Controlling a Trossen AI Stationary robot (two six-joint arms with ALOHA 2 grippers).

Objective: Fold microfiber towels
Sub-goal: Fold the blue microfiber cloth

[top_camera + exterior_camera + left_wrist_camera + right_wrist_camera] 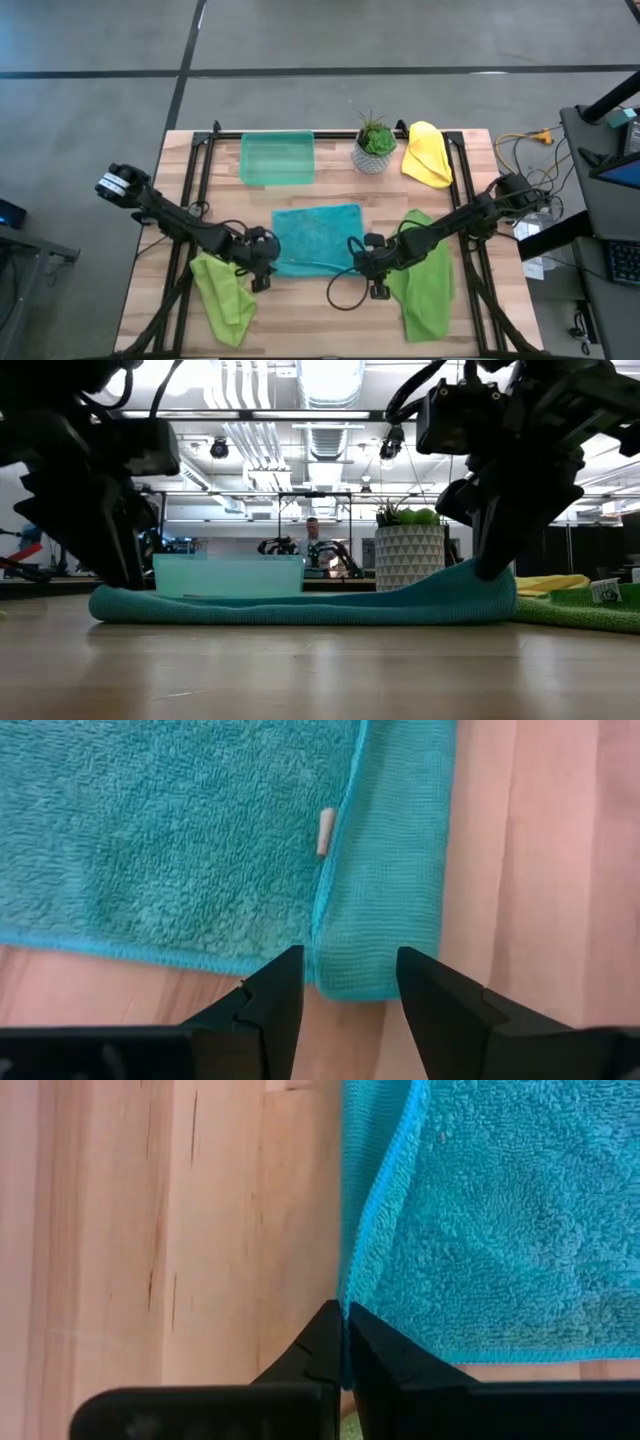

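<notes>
Two grippers meet the teal towel [318, 238] spread mid-surface: the right gripper [345, 1342] has its jaws pinched shut on the towel's 4 o'clock corner (lifted slightly), while the left gripper [348, 995] hovers, jaws parted, at its 8 o'clock corner.

the teal towel [500, 1210] pinched in the right pincer [345, 1342] is soft cloth, nubbly and looped on one face, with a finer flat weave on the turned-over strip [395, 870] just ahead of the left pincer [348, 982]. the table [150, 1230] beside it is pale wood, smooth and matt, with visible grain. both pincers look like matt black plastic.
</notes>
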